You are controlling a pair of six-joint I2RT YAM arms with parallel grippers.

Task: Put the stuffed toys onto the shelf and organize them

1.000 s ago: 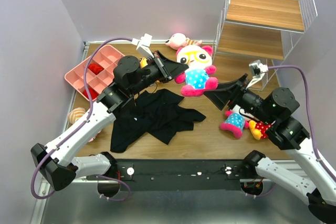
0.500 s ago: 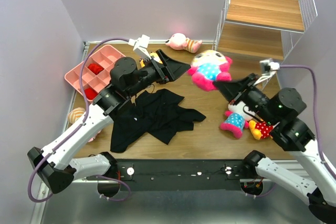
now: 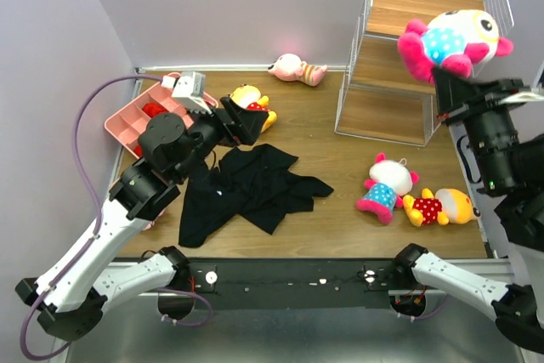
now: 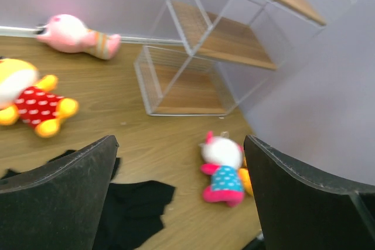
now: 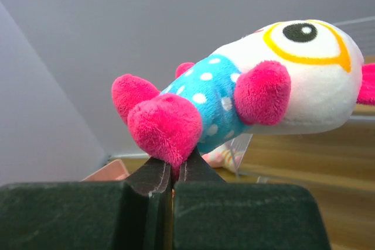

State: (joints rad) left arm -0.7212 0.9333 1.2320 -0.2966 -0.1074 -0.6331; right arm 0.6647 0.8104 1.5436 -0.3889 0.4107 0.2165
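High at the right, my right gripper (image 3: 449, 82) (image 5: 174, 167) is shut on the pink foot of a white-faced stuffed toy with a blue dotted body (image 3: 448, 38) (image 5: 246, 86). It hangs beside the top tier of the white wire shelf (image 3: 399, 65) (image 4: 217, 39). My left gripper (image 3: 245, 123) (image 4: 179, 191) is open and holds nothing, close to a yellow-orange toy (image 3: 253, 99) (image 4: 29, 95). A pink striped toy (image 3: 296, 68) (image 4: 76, 34) lies by the back wall. Another blue dotted toy (image 3: 384, 184) (image 4: 221, 165) and a yellow one (image 3: 442, 207) lie right of centre. A pale toy (image 3: 127, 189) shows partly behind the left arm.
A black cloth garment (image 3: 246, 189) (image 4: 129, 203) lies spread in front of the left arm. A pink compartment tray (image 3: 127, 121) sits at the back left. Walls close in the table on the left, back and right.
The left gripper let go of the blue dotted toy, opened and drew back left. The right gripper shut on the toy's foot and carried it up to the shelf's top tier.
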